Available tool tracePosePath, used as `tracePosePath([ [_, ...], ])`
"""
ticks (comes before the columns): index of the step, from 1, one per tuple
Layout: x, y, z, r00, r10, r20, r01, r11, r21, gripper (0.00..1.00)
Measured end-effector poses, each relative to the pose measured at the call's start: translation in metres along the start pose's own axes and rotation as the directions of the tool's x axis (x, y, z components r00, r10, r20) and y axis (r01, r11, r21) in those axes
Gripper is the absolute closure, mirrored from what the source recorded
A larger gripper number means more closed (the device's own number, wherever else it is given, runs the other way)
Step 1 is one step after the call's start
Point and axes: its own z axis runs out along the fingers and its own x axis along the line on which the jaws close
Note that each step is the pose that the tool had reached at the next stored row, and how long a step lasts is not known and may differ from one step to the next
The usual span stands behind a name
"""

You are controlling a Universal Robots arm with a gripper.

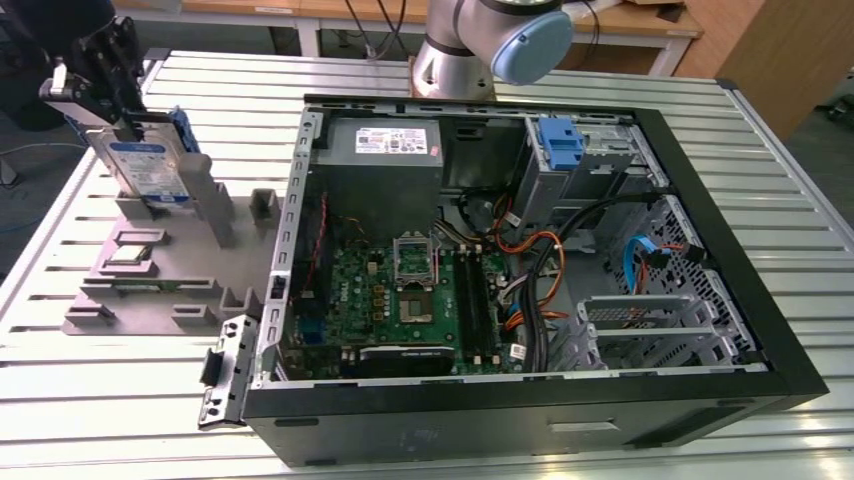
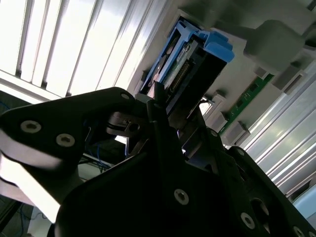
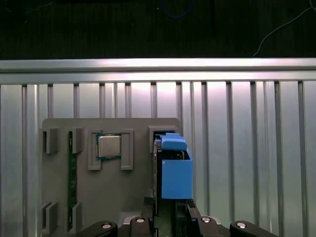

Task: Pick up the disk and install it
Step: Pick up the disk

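The disk (image 1: 144, 168), a silver drive with a white-and-blue label in a blue carrier bracket, stands on edge at the far end of the grey fixture (image 1: 180, 262), at the exterior view's left. My gripper (image 1: 123, 128) reaches down from above, and its black fingers are shut on the drive's upper edge. In the first wrist view the disk (image 3: 176, 173) shows edge-on, with the gripper (image 3: 170, 211) straddling it. The second wrist view has the disk (image 2: 190, 61) running away from the fingers (image 2: 159, 101). Whether the drive's lower edge still rests in the fixture slot cannot be told.
An open black computer case (image 1: 534, 405) lies at the exterior view's right of the fixture, with a blue caddy (image 1: 561, 142) in its drive bay and a grey power supply (image 1: 390, 146). A processor (image 3: 109, 146) and a green memory stick (image 3: 72, 180) sit on the fixture. The arm's base (image 1: 467, 55) stands behind the case.
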Motion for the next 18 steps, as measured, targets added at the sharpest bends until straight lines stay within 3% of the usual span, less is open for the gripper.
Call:
tracePosePath([
  [5,-0.0004,0.0,-0.0086,1.0,0.0,-0.0008,0.0,1.0,0.0002,0.65],
  [14,-0.0014,0.0002,-0.0305,1.0,0.0,-0.0016,0.0,1.0,0.0002,0.65],
  [18,-0.0015,0.0002,-0.032,1.0,0.0,-0.0018,0.0,1.0,0.0003,0.65],
])
